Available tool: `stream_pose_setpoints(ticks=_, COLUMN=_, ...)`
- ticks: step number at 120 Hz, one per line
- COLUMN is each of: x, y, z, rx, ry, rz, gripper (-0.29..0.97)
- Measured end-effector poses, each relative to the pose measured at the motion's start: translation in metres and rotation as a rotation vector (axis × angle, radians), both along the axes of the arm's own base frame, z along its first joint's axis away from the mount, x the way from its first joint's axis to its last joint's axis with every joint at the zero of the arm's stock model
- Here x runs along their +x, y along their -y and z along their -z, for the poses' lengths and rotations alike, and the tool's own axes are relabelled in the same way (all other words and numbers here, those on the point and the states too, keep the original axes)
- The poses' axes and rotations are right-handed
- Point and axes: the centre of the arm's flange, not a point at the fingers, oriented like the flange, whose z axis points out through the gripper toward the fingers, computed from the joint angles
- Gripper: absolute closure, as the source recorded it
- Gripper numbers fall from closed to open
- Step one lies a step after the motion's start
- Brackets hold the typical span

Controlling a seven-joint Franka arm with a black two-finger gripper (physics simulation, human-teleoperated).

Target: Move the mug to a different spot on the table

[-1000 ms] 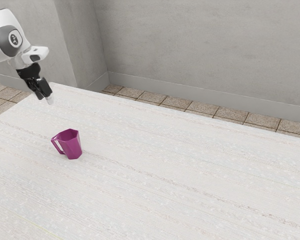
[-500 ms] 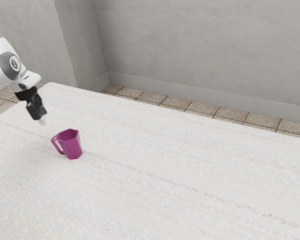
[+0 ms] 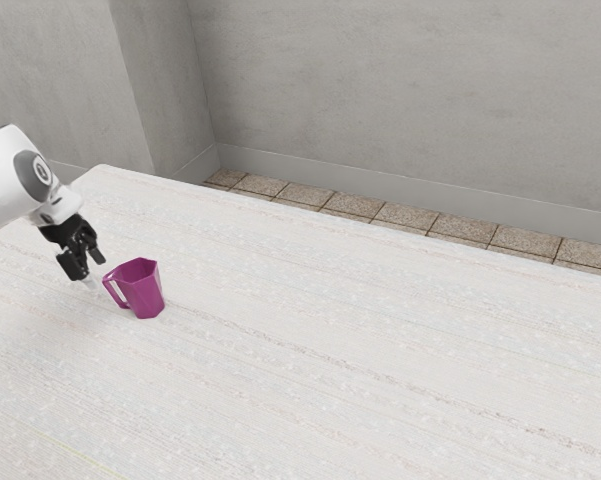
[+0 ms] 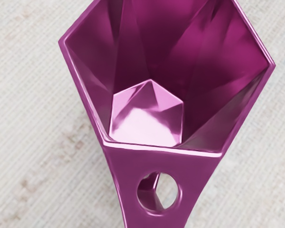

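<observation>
Tool (image 3: 84,268) hangs just beside the handle (image 3: 112,289) of the upright purple mug (image 3: 143,288)

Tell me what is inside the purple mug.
Nothing. The wrist view looks down into the mug and shows bare glossy faceted walls and an empty flat floor. The inner wall on the handle side is hidden behind the rim.

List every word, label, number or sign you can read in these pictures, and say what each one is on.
None. The magenta mug is plain inside and out, and the table, the wall and the arm's white shell carry no readable text.
</observation>
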Motion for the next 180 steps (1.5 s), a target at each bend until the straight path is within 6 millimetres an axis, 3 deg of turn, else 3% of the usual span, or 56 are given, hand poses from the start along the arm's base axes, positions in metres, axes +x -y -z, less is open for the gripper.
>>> stream_pose_setpoints(ticks=27, x=-0.005, y=-0.003, z=0.027, rx=-0.045, ry=0.029, rz=0.003, gripper=0.00)
stream_pose_setpoints(ticks=94, x=-0.002, y=-0.002, z=0.060, rx=-0.113, ry=0.106, rz=0.002, gripper=0.01)
stream_pose_setpoints(ticks=180, x=-0.009, y=0.000, z=0.074, rx=-0.160, ry=0.143, rz=-0.017, gripper=0.39)
